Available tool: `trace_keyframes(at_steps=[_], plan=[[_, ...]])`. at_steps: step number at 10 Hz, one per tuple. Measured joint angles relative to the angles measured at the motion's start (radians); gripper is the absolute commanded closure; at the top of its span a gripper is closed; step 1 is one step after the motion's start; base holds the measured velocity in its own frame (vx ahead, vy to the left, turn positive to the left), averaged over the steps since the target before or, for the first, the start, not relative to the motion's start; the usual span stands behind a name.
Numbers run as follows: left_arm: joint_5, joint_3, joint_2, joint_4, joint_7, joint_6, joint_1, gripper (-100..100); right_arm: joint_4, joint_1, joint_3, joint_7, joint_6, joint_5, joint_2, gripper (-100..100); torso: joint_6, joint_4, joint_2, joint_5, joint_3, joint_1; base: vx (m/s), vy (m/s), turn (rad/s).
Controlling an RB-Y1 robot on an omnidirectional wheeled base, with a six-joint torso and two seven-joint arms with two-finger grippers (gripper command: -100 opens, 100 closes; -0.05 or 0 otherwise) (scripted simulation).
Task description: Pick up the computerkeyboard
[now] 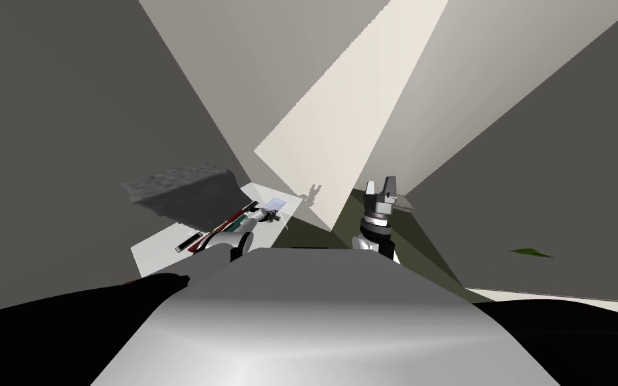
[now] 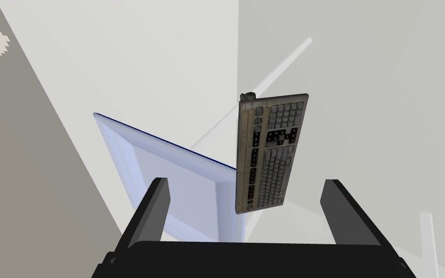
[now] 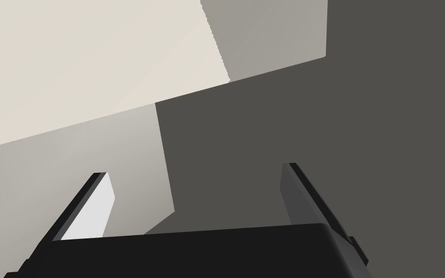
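The keyboard (image 2: 270, 152) is beige with grey and black keys and lies flat on a white tabletop (image 2: 361, 120). One long edge of it touches a pale blue framed panel (image 2: 173, 178). My left gripper (image 2: 246, 181) hovers over the keyboard's near end, open, with its two dark fingers (image 2: 156, 207) standing either side and apart from it. In the head view the left gripper (image 1: 275, 216) reaches out over the white table (image 1: 160, 251) by the pale blue panel (image 1: 275, 204). My right gripper (image 1: 381, 187) is raised to the right of the table, open and holding nothing.
A lumpy dark grey mass (image 1: 180, 191) sits at the table's far left. Red, green and black flat strips (image 1: 217, 231) lie on the table near my left forearm. A thin white bar (image 2: 284, 58) crosses the tabletop beyond the keyboard. Walls stand close behind the table.
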Motion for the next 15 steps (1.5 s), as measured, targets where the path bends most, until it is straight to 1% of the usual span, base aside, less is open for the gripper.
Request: trace_keyframes(at_steps=[1, 2, 3, 4, 5, 6, 7, 8, 10, 11, 14, 15], plan=[[0.013, 0.004, 0.003, 0.03, -0.015, 0.004, -0.011, -100, 0.0, 0.0, 0.0, 0.0, 0.0, 0.0, 0.0, 0, 0.0, 0.0, 0.0, 0.0, 0.0, 0.0, 0.03, 0.041, -0.086], [0.031, 0.01, 0.006, 0.081, -0.04, 0.005, -0.032, -100, 0.0, 0.0, 0.0, 0.0, 0.0, 0.0, 0.0, 0, 0.0, 0.0, -0.001, 0.0, 0.0, 0.0, 0.039, 0.067, -0.069], [0.012, 0.002, 0.004, 0.032, -0.012, 0.033, 0.002, -100, 0.0, 0.0, 0.0, 0.0, 0.0, 0.0, 0.0, 0, 0.0, 0.0, -0.001, 0.0, -0.001, 0.002, 0.027, 0.053, -0.015], [0.017, 0.004, 0.004, 0.049, -0.007, 0.043, -0.005, -100, 0.0, 0.0, 0.0, 0.0, 0.0, 0.0, 0.0, 0, 0.0, 0.0, -0.001, 0.0, 0.0, 0.001, 0.011, 0.023, 0.003], [0.023, 0.007, 0.005, 0.068, -0.018, 0.04, -0.012, -100, 0.0, 0.0, 0.0, 0.0, 0.0, 0.0, 0.0, 0, 0.0, 0.0, 0.0, 0.0, 0.0, 0.0, 0.003, 0.007, 0.001], [0.024, 0.007, 0.005, 0.069, -0.02, 0.039, -0.013, 0, 0.0, 0.0, 0.0, 0.0, 0.0, 0.0, 0.0, 0, 0.0, 0.0, 0.001, 0.0, 0.0, -0.001, 0.0, 0.0, 0.0], [0.024, 0.007, 0.005, 0.069, -0.02, 0.039, -0.013, -100, 0.0, 0.0, 0.0, 0.0, 0.0, 0.0, 0.0, 0, 0.0, 0.0, 0.001, 0.0, 0.001, -0.002, 0.01, 0.035, -0.1], [0.031, 0.004, -0.002, 0.102, -0.025, 0.019, -0.023, -100, 0.0, 0.0, 0.0, 0.0, 0.0, 0.0, 0.0, 0, 0.0, 0.0, 0.001, 0.0, 0.0, 0.0, 0.008, 0.056, -0.08], [0.017, -0.008, -0.01, 0.075, 0.008, 0.009, -0.006, -100, 0.0, 0.0, 0.0, 0.0, 0.0, 0.0, 0.0, 0, 0.0, 0.0, 0.001, 0.0, 0.001, 0.001, -0.002, 0.045, -0.057], [0.016, -0.014, -0.016, 0.083, 0.018, -0.003, -0.006, -100, 0.0, 0.0, 0.0, 0.0, 0.0, 0.0, 0.0, 0, 0.0, 0.0, 0.001, 0.0, 0.001, 0.001, -0.001, 0.055, -0.074], [-0.003, -0.036, -0.034, 0.062, 0.072, -0.032, 0.018, -100, 0.0, 0.0, 0.0, 0.0, 0.0, 0.0, 0.0, 0, 0.0, 0.0, 0.001, 0.0, 0.001, 0.001, 0.002, 0.044, -0.055], [-0.004, -0.037, -0.035, 0.06, 0.077, -0.033, 0.019, 100, 0.0, 0.0, 0.0, 0.0, 0.0, 0.0, 0.0, 0, 0.0, 0.0, 0.0, 0.0, 0.0, 0.001, 0.0, 0.0, 0.0]])
